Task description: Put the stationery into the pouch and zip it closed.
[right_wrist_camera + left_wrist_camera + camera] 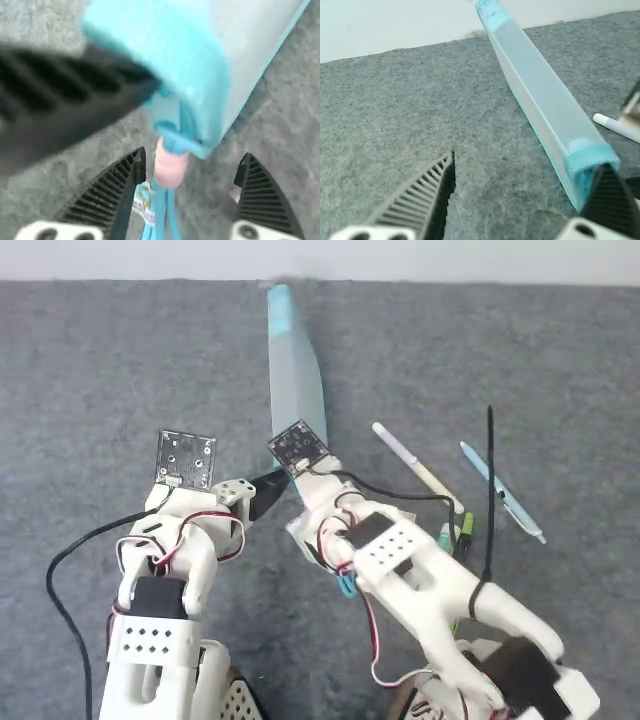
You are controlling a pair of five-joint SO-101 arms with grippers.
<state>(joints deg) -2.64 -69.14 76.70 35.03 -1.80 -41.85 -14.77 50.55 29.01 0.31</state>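
Right wrist view: the right claw [190,160] stands open, its jaws on either side of the pink zipper pull [170,167] and its blue cords, not touching them. The pull hangs from the teal end of the translucent pouch [250,55]. The left claw [527,167] gapes wide, one dark finger above that same end. The pouch lies lengthwise on the grey felt desk [120,370], running away from both arms. On the right arm's side, apart from the pouch, lie a white pen [415,465], a blue pen [502,492] and green markers [458,530].
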